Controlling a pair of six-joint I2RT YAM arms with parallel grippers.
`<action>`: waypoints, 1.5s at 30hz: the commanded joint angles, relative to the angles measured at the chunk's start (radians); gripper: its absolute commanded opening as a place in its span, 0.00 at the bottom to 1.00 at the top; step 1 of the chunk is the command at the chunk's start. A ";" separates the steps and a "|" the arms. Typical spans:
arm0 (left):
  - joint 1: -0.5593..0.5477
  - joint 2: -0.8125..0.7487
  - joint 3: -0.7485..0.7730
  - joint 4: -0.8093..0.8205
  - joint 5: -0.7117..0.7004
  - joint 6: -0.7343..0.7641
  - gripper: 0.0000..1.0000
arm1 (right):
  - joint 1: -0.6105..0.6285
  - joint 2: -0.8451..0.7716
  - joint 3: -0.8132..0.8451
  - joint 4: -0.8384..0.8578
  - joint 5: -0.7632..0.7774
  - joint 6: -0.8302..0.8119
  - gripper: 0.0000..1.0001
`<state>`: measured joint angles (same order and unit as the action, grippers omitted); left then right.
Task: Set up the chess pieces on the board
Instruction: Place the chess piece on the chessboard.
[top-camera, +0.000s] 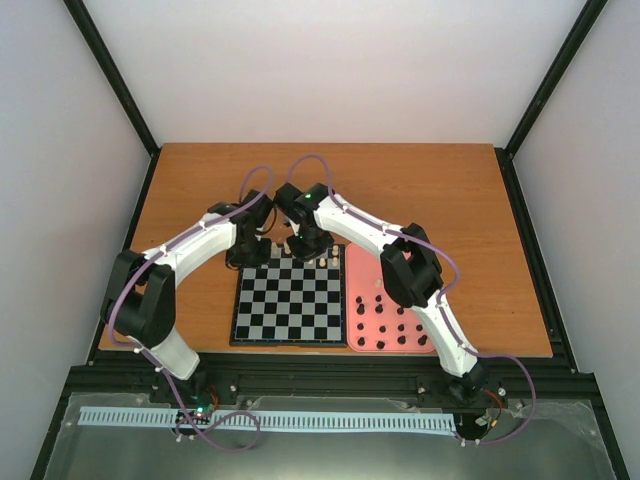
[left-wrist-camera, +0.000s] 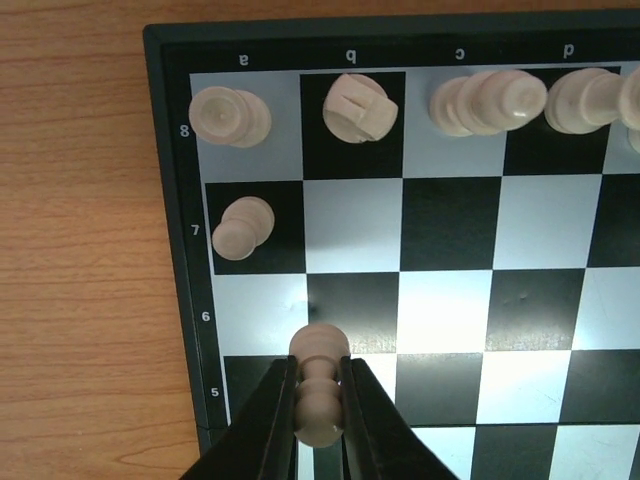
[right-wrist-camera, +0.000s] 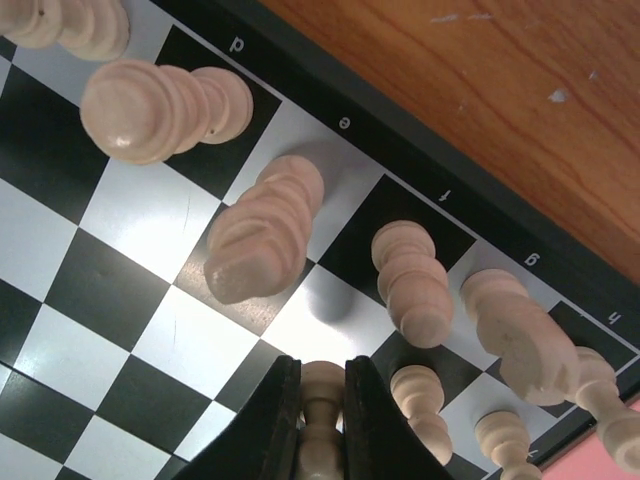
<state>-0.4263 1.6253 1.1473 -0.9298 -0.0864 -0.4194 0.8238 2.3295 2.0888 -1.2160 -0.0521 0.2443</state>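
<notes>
The left hand (left-wrist-camera: 320, 370) is pinching a cream pawn (left-wrist-camera: 320, 412) between its two fingers. The pawn's long axis runs in line with the fingers, and one rounded end pokes past the tips toward 12 o'clock. In the left wrist view it hangs over the line between the a and b files, about rows 5 and 6; whether it touches the board (left-wrist-camera: 175, 250) cannot be told. Straight on at 12 o'clock lies the bare b7 square (left-wrist-camera: 352, 225), and the a7 pawn (left-wrist-camera: 243, 228) already stands at 11 o'clock. Row 8 beyond it is filled from a to d. My judgement is that b7 is the next seat, reached by a short carry forward and then a drop.

The right hand (right-wrist-camera: 322, 368) likewise grips a second cream pawn (right-wrist-camera: 322, 405), its stem in line with the fingers. Just ahead at 12 o'clock is the f7 square (right-wrist-camera: 325, 305), open and carrying a shadow. The g7 pawn (right-wrist-camera: 420, 395) stands just beside the hand at 3 o'clock, and the tall e8 piece (right-wrist-camera: 260, 235) rises at 11 o'clock, so the gap is narrow.

Each arm is the nearer one to its own target, left for b7 and right for f7. In the top view both hands crowd the board's far edge. The black pieces (top-camera: 385, 325) wait in the pink tray (top-camera: 362, 280) at 3 o'clock of the board on the bench (top-camera: 420, 190).
</notes>
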 joint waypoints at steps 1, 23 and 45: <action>0.025 -0.019 -0.002 0.019 -0.016 -0.026 0.01 | -0.005 0.019 0.000 0.018 0.025 0.004 0.03; 0.050 -0.039 0.015 0.007 -0.009 -0.029 0.01 | -0.008 0.053 0.014 0.017 0.010 -0.009 0.03; 0.050 -0.035 0.011 0.014 0.002 -0.012 0.01 | -0.008 0.080 0.059 0.003 0.004 -0.005 0.13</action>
<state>-0.3870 1.6123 1.1324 -0.9184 -0.0856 -0.4335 0.8188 2.3894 2.1204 -1.2083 -0.0448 0.2440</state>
